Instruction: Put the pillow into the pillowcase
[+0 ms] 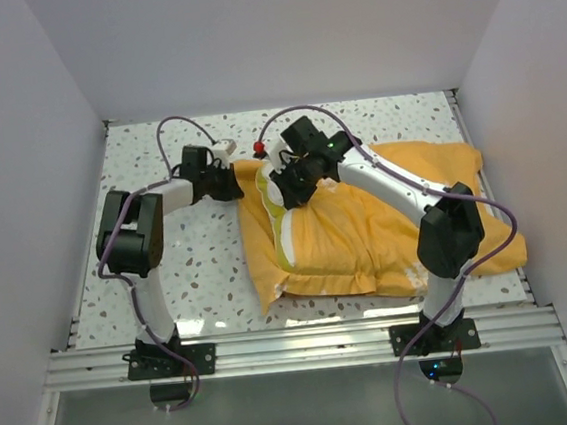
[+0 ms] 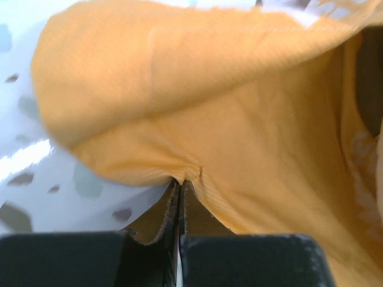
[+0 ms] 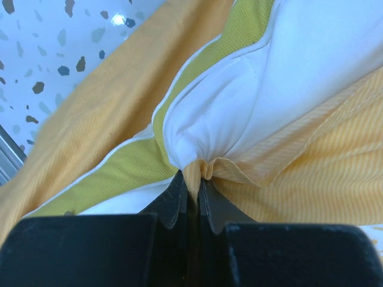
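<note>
The orange-yellow pillowcase (image 1: 366, 235) lies across the middle and right of the table, bulging. The cream-white pillow (image 1: 288, 234) with its yellow-green strip shows at the case's left opening; most of it is hidden inside. In the right wrist view the pillow (image 3: 281, 66) bulges out beside the case hem (image 3: 311, 173). My left gripper (image 1: 232, 180) is shut on the case's upper left edge; its wrist view shows the orange cloth (image 2: 239, 137) pinched in the gripper (image 2: 181, 185). My right gripper (image 1: 287, 190) is shut on the case hem at the opening, seen in its wrist view (image 3: 194, 182).
The speckled white table (image 1: 199, 271) has white walls on three sides. A small red part sits on the cable at my right gripper. An aluminium rail (image 1: 306, 343) runs along the near edge by the arm bases.
</note>
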`<state>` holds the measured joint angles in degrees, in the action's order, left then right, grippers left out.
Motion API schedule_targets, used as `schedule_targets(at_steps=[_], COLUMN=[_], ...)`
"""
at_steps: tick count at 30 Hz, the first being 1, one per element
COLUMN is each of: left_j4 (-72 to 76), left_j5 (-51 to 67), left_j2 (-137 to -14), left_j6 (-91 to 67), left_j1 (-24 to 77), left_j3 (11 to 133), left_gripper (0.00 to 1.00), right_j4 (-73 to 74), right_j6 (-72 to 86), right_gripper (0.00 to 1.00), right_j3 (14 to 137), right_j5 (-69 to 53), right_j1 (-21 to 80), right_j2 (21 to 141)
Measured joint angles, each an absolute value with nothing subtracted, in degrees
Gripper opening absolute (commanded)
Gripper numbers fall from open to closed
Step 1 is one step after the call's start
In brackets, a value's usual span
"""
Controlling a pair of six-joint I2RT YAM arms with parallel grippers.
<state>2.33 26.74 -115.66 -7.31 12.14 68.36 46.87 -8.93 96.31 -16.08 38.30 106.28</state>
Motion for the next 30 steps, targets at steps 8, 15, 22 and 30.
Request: schedule_targets(at_steps=[8,15,22,30], left_j4=[-16.8,-24.4,-24.6,-15.8], left_j5=[27.0,30.8,29.7,33.9], left_j2=[-107.2,-93.5,-92.6,-86.7], left_j6=[2.3,8.1,12.1,10.3], left_j1=[-1.7,-3.8,-4.6,-5.7], left_j3=[69.7,71.2,63.4,55.4], left_gripper=[0.0,0.0,0.18,0.75], right_j4=[45.6,45.8,47.7,48.0], right_j6=[-12.4,-16.9,-15.5,-11.0], right_gripper=[0.0,0.0,0.0,0.0], right_j3=[91.5,93.7,97.6,97.3], right_j5=[-13.2,-13.1,-12.8,-23.8], right_j1=[38.3,39.7,38.8,34.4], right_j2=[108.0,116.7,117.3,112.1])
